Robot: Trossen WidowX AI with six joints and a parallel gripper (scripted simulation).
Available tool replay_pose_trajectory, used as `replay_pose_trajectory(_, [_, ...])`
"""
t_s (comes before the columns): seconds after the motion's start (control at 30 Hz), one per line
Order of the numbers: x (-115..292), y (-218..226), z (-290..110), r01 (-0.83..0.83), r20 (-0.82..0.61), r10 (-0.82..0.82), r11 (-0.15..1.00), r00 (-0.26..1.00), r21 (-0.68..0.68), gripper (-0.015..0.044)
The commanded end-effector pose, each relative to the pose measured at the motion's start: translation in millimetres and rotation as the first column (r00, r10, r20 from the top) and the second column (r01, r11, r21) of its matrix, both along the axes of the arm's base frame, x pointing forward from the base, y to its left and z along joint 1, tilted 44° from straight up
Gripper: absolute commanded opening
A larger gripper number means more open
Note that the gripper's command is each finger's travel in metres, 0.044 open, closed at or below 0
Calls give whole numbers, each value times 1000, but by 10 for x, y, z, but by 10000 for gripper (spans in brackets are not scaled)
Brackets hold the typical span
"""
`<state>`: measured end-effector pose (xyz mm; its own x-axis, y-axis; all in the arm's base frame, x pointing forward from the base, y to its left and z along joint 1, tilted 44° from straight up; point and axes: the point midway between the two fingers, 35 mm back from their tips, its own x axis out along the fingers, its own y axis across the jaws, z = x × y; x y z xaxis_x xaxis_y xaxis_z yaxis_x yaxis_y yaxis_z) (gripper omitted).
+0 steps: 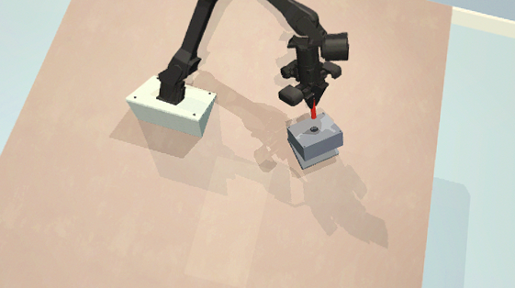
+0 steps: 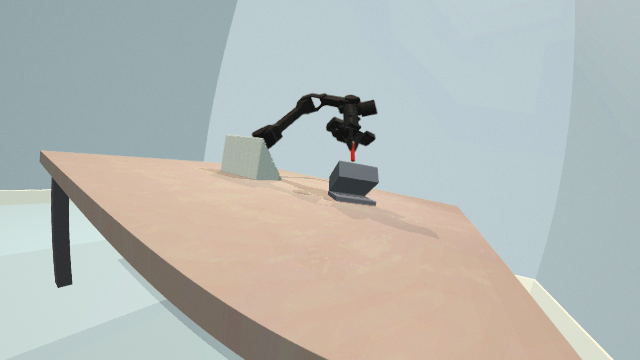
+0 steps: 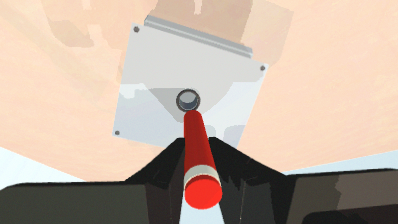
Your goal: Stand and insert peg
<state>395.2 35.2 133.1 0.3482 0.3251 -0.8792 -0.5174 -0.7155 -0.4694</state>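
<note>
A red peg [image 1: 313, 111] [image 2: 353, 153] [image 3: 196, 135] is held by my gripper [image 1: 313, 103] [image 2: 353, 146] [image 3: 196, 144], which is shut on it. The white band shows near the peg's end closest to the wrist camera; the plain end points away, down toward the panel. The grey sloped panel [image 1: 323, 142] [image 2: 354, 179] [image 3: 165, 65] has one round hole [image 1: 314, 129] [image 3: 188, 100] in its face. The plain end is above the face, near the hole and outside it. In the wrist view it appears just below the hole. The hole's face is hidden in the exterior view.
The robot's pale base block [image 1: 167, 120] [image 2: 245, 157] stands to the left of the panel on the table [image 1: 108, 224] [image 2: 280, 240]. The panel's lower plate [image 1: 321, 160] [image 2: 352, 200] juts out under its block. The arm reaches over from the base.
</note>
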Motion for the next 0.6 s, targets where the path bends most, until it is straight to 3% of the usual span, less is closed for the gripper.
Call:
replay_pose_trajectory(0.0, [21, 34, -111, 5, -9, -5, 1000, 1000, -5, 0])
replay_pose_trajectory(0.57, [81, 78, -219, 1, -4, -1, 1000, 1000, -9, 0])
